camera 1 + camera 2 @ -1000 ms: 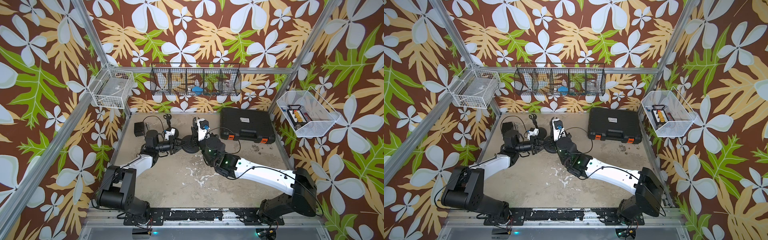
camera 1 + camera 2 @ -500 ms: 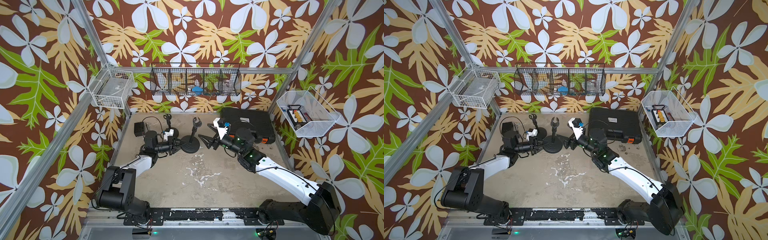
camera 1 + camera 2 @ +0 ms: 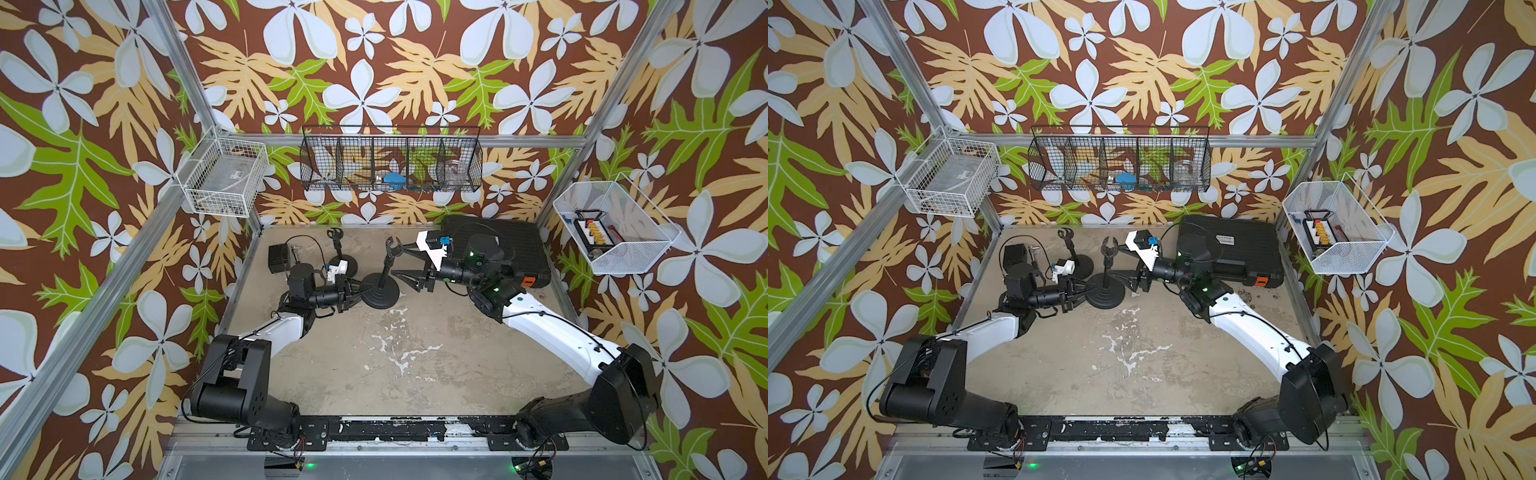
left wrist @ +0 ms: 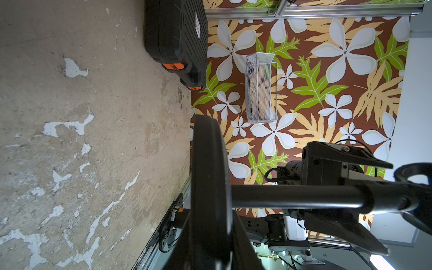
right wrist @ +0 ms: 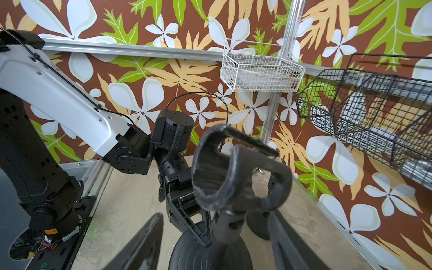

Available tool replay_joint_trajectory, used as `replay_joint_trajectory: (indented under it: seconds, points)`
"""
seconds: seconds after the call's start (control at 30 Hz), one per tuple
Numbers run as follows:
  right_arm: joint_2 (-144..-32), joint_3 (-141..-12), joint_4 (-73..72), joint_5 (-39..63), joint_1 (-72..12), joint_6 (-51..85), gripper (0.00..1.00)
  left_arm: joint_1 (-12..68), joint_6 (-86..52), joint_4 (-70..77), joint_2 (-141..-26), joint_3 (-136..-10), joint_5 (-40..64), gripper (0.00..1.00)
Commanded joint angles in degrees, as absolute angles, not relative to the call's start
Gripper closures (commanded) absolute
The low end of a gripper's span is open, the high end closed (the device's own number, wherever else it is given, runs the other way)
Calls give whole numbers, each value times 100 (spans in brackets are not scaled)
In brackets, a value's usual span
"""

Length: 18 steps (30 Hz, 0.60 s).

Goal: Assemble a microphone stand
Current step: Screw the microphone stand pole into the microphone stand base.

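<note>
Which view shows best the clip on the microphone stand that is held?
The right wrist view: the clip fills its centre, large and whole. Both top views show it small and far; the left wrist view cuts it off at the edge.

the tabletop (image 3: pixel 415 353) is rough, matt beige, its coating flaked to white patches. the microphone stand (image 3: pixel 380 295), centre of a top view, is matt black, with a smooth, faintly shiny pole and a scuffed, rubbery-looking clip. the case (image 3: pixel 517 247) at upper right is ribbed black plastic. the right arm's shell (image 3: pixel 552 332) is glossy white plastic. the white basket (image 3: pixel 224 176) at upper left is coated wire.
</note>
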<state>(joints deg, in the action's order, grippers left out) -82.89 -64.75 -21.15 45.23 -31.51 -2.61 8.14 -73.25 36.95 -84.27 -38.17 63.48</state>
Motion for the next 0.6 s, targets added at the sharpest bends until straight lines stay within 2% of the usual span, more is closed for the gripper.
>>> replay_joint_trajectory:
  seconds: [0.0, 0.33, 0.47, 0.57]
  points:
    - [-8472, -6612, -2176, 4862, -3155, -138, 28, 806, -7271, 4008, -8358, -3832, 6521, 100]
    - [-8899, -6821, -2433, 5126, -3155, 101, 54, 803, -7266, 4008, -8375, -3821, 6515, 100]
    - [-8851, -6612, -2797, 5021, -3172, 272, 75, 806, -7268, 4008, -8393, -3807, 6513, 100]
    - [-8677, -6346, -2916, 4282, -3346, 278, 87, 809, -7251, 4008, -8394, -3822, 6512, 100]
